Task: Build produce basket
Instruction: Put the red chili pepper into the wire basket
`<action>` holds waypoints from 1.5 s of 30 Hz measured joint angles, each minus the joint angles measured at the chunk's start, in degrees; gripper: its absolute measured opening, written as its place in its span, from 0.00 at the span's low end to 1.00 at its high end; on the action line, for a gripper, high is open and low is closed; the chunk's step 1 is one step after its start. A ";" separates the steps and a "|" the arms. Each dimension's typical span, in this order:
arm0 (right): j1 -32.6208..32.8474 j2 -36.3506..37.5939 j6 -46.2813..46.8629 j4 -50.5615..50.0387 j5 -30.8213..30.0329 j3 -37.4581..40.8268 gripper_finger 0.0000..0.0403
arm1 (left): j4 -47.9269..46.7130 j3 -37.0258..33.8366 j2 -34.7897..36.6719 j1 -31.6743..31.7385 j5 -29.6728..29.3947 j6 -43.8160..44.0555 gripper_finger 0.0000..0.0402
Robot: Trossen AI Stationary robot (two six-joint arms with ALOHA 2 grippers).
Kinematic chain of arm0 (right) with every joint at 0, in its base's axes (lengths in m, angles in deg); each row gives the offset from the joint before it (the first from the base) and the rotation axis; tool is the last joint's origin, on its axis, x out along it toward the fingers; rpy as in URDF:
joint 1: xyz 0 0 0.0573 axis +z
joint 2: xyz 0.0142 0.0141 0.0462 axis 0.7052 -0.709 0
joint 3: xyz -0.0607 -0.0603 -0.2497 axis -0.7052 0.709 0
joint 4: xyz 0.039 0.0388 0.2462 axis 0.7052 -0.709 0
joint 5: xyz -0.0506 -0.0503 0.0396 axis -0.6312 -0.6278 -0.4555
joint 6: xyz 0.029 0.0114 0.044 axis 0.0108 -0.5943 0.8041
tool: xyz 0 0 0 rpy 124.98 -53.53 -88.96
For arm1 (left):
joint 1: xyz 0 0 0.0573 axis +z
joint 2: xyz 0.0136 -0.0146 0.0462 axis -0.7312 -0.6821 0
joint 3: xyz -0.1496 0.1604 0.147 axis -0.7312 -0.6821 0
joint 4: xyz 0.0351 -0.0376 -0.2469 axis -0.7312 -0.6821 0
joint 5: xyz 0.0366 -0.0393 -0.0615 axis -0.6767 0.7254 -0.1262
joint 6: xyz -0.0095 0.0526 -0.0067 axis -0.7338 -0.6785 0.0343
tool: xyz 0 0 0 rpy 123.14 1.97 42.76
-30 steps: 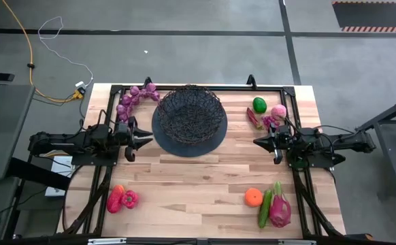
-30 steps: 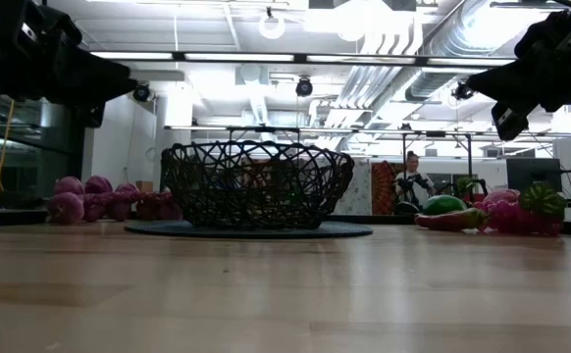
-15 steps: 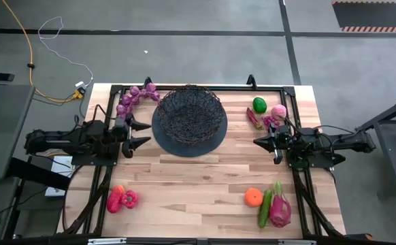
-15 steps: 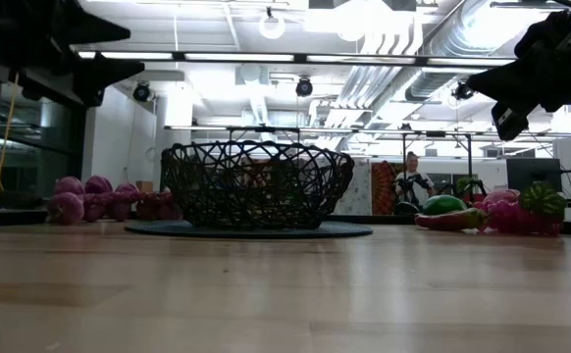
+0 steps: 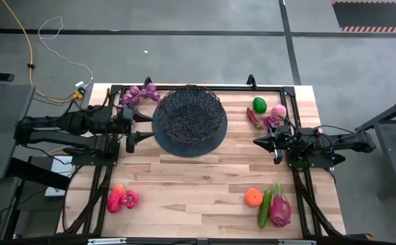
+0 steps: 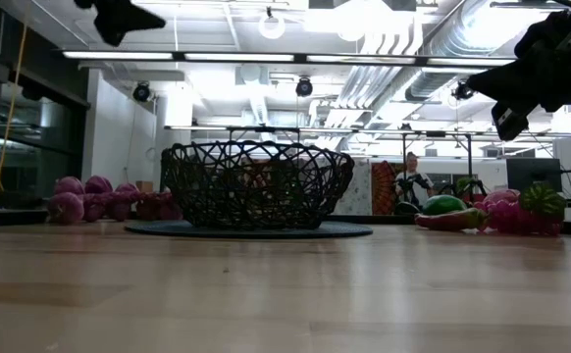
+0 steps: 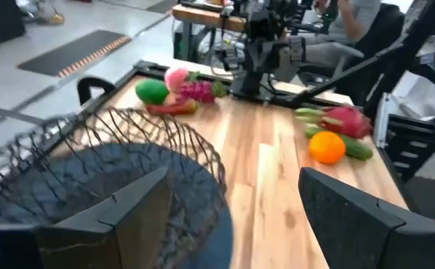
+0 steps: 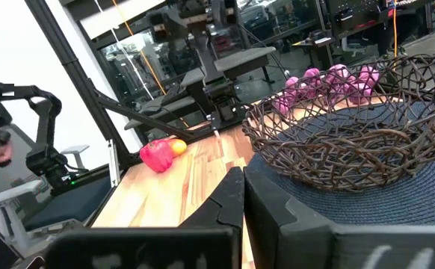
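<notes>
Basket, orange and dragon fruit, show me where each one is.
basket (image 5: 188,116): high view, middle of the mesh bowl.
orange (image 5: 253,197): high view, centre of the fruit.
dragon fruit (image 5: 279,210): high view, middle of the pink body.

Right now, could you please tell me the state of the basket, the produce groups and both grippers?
Black woven wire basket: upright on its dark round mat, empty.
Purple grape bunch: on the table, beside the basket.
Orange, green cucumber, pink dragon fruit: on the table.
Left gripper: open, empty.
Right gripper: shut, empty.
</notes>
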 joint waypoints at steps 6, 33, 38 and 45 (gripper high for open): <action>0.00 -0.01 0.00 0.02 -0.02 0.02 0.00 | 4.38 1.06 -1.96 -0.01 -0.12 0.92 0.70; -0.04 0.01 7.93 30.84 -14.33 -0.53 0.00 | 6.73 1.06 -2.81 -0.01 -9.09 8.63 0.70; -0.07 -3.37 7.52 20.93 -18.63 -9.68 0.03 | 6.82 1.06 -2.81 -0.01 -13.55 9.62 0.70; -0.11 -19.81 12.83 -18.02 -28.14 -29.47 0.25 | 6.78 1.06 -2.79 0.03 -16.20 7.34 0.70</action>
